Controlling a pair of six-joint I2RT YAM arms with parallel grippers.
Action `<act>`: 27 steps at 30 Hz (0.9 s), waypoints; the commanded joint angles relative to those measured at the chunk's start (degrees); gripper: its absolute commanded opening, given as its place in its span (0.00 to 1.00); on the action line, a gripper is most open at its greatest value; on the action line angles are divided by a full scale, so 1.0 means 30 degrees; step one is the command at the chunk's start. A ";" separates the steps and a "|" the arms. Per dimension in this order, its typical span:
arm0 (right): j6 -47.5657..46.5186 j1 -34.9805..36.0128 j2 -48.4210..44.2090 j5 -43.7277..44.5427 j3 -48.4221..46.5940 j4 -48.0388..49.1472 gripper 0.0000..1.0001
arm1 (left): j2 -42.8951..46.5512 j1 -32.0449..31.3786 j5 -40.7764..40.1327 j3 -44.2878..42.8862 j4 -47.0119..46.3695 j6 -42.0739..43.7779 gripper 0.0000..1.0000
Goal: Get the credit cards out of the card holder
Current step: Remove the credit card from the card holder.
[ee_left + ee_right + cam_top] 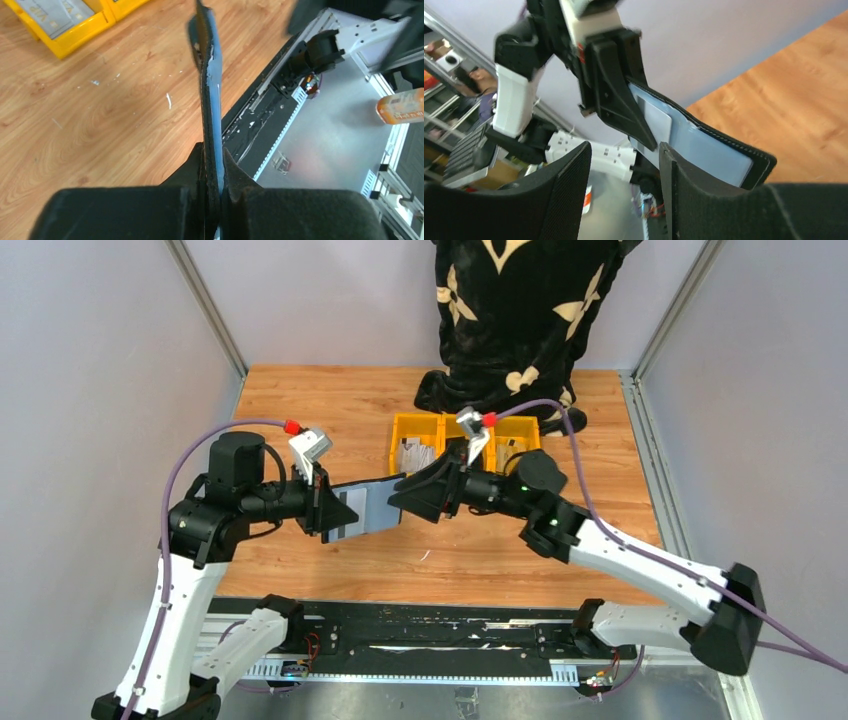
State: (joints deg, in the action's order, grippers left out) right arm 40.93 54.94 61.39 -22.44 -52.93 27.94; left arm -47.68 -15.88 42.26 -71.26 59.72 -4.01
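The black card holder is held unfolded in the air above the table, its grey-blue inner sleeves showing. My left gripper is shut on its left end. In the left wrist view the card holder stands edge-on between the pads. In the right wrist view a pale card sits in a sleeve of the card holder. My right gripper is open and empty at the holder's free end. The holder lies beyond its right finger, not between the jaws.
Yellow plastic bins holding flat items stand at the back middle of the wooden table. A black patterned cloth hangs at the far edge. The arm bases and black rail run along the near edge.
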 commanded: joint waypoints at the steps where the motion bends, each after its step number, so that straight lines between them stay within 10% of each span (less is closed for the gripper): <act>1: 0.2071 0.0242 0.2214 -0.4785 -0.0439 0.1375 0.55 | -0.0061 0.0019 0.2204 -0.0778 0.1043 0.1218 0.00; 27: 0.4146 0.0784 0.5319 -0.5788 -0.0655 0.4097 0.42 | -0.0569 0.0034 0.6154 -0.1300 0.2022 0.0985 0.12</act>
State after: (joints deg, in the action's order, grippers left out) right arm 53.25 56.36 76.09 -40.53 -53.10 40.29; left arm -49.45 -15.84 55.72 -72.99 66.17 -0.80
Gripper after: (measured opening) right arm 0.441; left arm 0.104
